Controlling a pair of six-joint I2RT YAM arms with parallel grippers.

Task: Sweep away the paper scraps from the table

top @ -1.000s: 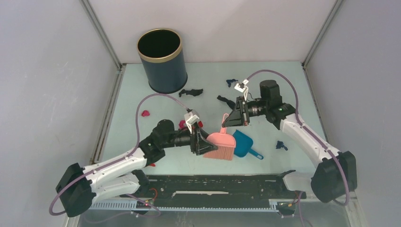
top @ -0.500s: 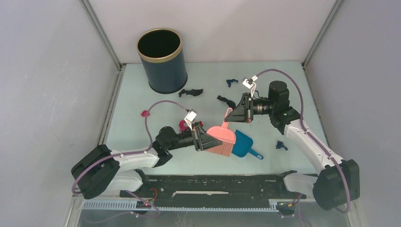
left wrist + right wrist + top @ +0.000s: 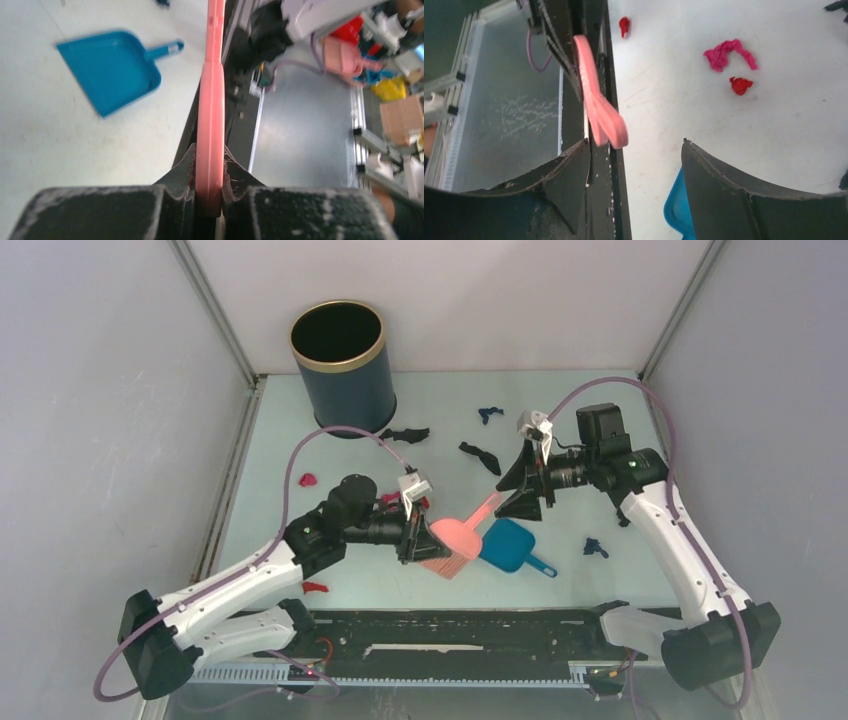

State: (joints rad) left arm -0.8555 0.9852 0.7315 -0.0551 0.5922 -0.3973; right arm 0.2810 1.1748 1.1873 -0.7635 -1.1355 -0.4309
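My left gripper (image 3: 418, 536) (image 3: 208, 170) is shut on the pink hand brush (image 3: 455, 538) (image 3: 210, 115), whose handle points up and right. Just past the handle's tip, my right gripper (image 3: 524, 486) (image 3: 636, 150) stands open, holding nothing; the handle (image 3: 600, 107) shows beyond its fingers. The blue dustpan (image 3: 507, 545) (image 3: 112, 70) lies on the table (image 3: 280, 440) beside the brush. Paper scraps lie scattered: black ones (image 3: 405, 434) (image 3: 480, 455), blue ones (image 3: 488, 414) (image 3: 595, 547), a pink one (image 3: 307, 479) and red ones (image 3: 315, 587) (image 3: 741, 85). A pink strip (image 3: 729, 52) lies near the left arm.
A dark blue bin with a gold rim (image 3: 340, 365) stands at the back left corner. White walls and grey rails edge the table. A black rail (image 3: 460, 635) runs along the near edge between the arm bases.
My left gripper shut on the brush head. My right gripper let go of the handle, opened and drew back to the right. The brush tilted and shifted slightly left.
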